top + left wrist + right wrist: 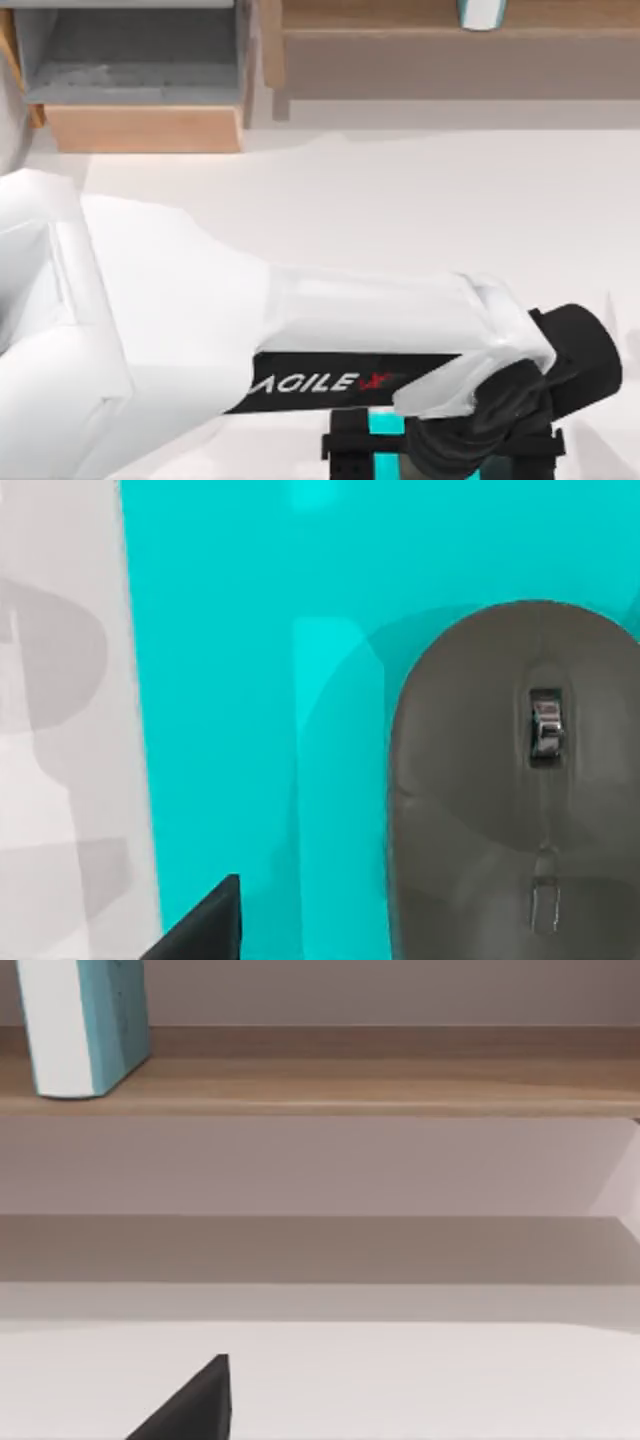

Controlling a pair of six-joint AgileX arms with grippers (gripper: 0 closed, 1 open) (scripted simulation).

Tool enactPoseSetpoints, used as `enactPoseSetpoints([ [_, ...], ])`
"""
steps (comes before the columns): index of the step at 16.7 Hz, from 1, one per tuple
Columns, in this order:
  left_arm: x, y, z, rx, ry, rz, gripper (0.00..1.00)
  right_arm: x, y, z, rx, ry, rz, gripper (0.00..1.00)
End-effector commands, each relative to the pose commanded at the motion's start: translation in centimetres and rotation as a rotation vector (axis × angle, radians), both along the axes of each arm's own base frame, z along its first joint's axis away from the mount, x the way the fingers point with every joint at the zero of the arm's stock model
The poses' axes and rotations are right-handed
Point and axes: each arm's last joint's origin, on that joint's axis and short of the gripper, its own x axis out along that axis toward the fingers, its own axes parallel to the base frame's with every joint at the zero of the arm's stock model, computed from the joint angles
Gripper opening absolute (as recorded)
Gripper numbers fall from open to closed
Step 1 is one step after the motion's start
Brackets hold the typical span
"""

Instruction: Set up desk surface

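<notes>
The desk surface (400,200) is a wide white tabletop. My left arm reaches across it to the front right, where my left gripper (445,455) hangs open over a small cyan pad (385,424). In the left wrist view, a grey mouse (510,800) lies flat on that cyan pad (260,680), with one dark finger (205,930) off to its side and not touching it. White desk surface (60,780) shows beside the pad. My right arm is parked; one finger (195,1405) of its gripper shows above the bare desk surface (450,1380).
A light-brown drawer (140,125) stands pulled open at the back left. A wooden shelf (450,40) runs along the back, with a teal-and-white book (80,1025) upright on it. My left arm's white body covers much of the tabletop's left and front.
</notes>
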Motion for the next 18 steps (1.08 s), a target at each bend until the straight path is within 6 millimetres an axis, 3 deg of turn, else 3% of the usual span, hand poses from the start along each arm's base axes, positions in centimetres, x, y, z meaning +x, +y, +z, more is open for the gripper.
enactPoseSetpoints([
  [6,0.8,-0.5,1.6,-0.163,-0.134,-0.154,1.00,0.0,0.0,0.0,0.000,0.000,0.000,1.00],
  [11,3.4,0.0,4.2,-0.395,-0.473,-0.403,1.00,0.0,0.0,0.0,0.000,0.000,0.000,1.00],
  [15,6.4,2.5,5.4,-0.456,-0.840,-0.547,1.00,0.0,0.0,0.0,0.000,0.000,0.000,1.00],
  [18,8.8,6.1,5.4,-0.379,-1.098,-0.619,1.00,0.0,0.0,0.0,0.000,0.000,0.000,1.00],
])
